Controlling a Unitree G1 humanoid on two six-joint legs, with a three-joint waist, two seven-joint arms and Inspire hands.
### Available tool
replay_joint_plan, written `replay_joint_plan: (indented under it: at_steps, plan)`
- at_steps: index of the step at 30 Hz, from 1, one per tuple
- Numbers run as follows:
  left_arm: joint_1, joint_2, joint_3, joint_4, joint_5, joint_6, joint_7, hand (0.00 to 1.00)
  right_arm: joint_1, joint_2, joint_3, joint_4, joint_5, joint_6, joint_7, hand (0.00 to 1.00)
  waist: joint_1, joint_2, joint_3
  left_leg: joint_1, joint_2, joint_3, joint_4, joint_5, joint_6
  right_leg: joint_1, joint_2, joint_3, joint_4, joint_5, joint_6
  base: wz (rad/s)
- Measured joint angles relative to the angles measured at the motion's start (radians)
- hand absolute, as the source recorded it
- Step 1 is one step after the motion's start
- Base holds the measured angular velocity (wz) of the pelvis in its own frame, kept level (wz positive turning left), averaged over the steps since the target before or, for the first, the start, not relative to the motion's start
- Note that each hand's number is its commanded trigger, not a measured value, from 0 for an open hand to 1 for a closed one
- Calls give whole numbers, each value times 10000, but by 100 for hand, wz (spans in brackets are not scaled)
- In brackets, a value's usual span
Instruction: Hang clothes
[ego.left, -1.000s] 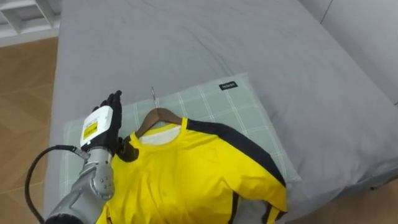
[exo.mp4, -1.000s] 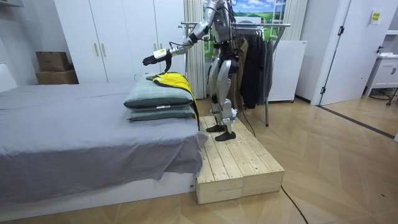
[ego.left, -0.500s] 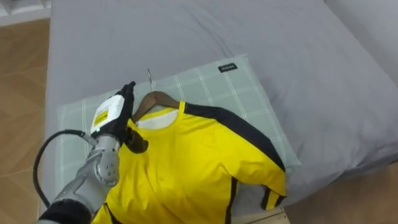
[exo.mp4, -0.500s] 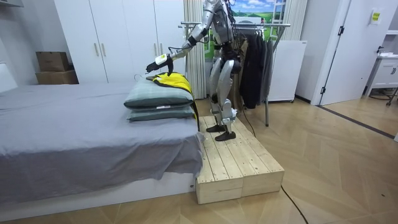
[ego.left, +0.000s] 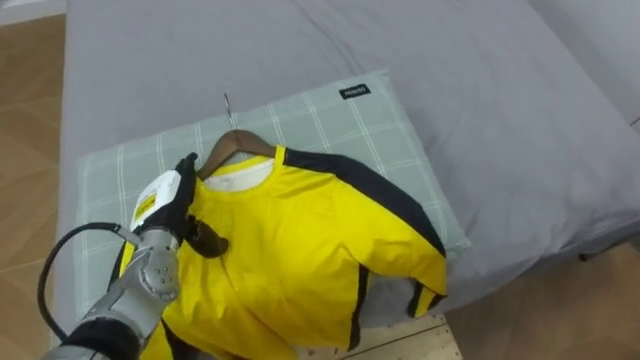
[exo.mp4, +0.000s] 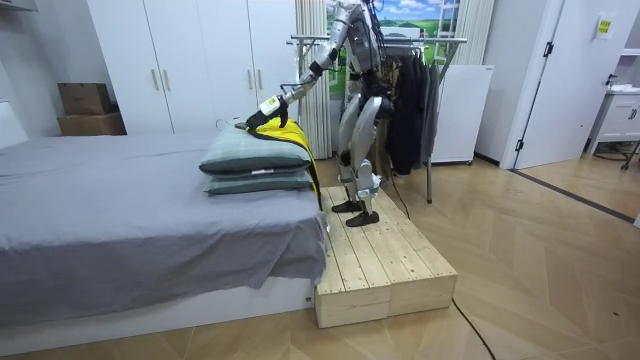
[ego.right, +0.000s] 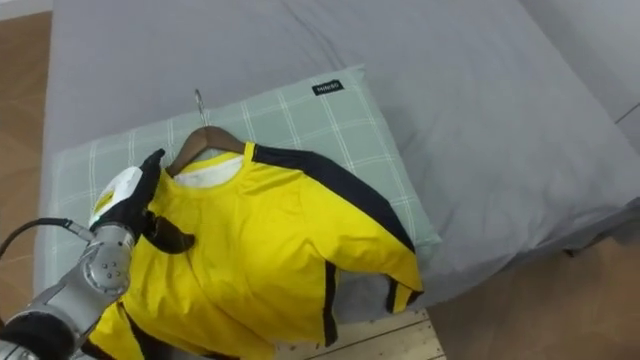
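A yellow shirt (ego.left: 300, 250) with black stripes lies on a wooden hanger (ego.left: 225, 150), whose metal hook (ego.left: 229, 108) points toward the bed's far side. Both rest on a green checked pillow (ego.left: 340, 120). My left hand (ego.left: 170, 200) lies open over the shirt's left shoulder, close to the hanger's left arm, with straight fingers and the thumb spread on the cloth. In the room view I stand on a wooden platform (exo.mp4: 380, 265) beside the bed, left arm stretched down to the shirt (exo.mp4: 285, 130).
The pillow lies atop a second one (exo.mp4: 255, 182) at the edge of a grey bed (ego.left: 420, 50). A clothes rack (exo.mp4: 420, 42) with dark garments stands behind me. White wardrobes (exo.mp4: 190, 60) line the wall. Wooden floor lies to the bed's left.
My left hand has come down from above the pillow's left part and moved onto the shirt's shoulder by the hanger. The head camera has shifted a little.
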Motion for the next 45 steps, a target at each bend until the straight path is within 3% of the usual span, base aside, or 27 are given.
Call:
replay_joint_plan:
  at_steps: [3, 20, 28, 39, 45]
  plan:
    - [-19, 24, 106, 1, -170, 0, 3, 0, 57, -3, 20, -93, 250, 90, -65, 0, -6, -82, -18, -241, 4, -5, 192, -1, 1, -222, -9, 0, 159, 8, -10, 1]
    - [-48, 140, 148, 368, -371, -26, 719, 0, 482, -100, 192, -419, 769, 128, -564, 0, 19, -112, -42, -1172, 167, 108, 1122, -316, 56, -1074, 68, 69, 832, 166, -28, -3]
    - [-48, 442, 301, 440, -257, -17, 984, 0, 641, -147, 197, -755, 806, 94, -673, 0, 23, -84, -92, -1309, 182, 134, 1256, -312, 78, -1179, 57, 68, 912, 233, -24, -1]
    - [-187, 846, 285, 408, 160, 139, 1884, 0, 750, -215, 199, -1195, 1181, 55, -696, 0, 34, 98, -198, -1660, 178, 155, 1421, -313, 76, -1548, 55, 122, 1075, 251, -6, 0]
    - [-577, 971, 279, 407, 503, 377, 2297, 0, 877, -240, 196, -1585, 1215, 102, -708, 0, 48, 228, -167, -1814, 179, 169, 1414, -302, 51, -1703, 56, 135, 1065, 297, -21, 0]
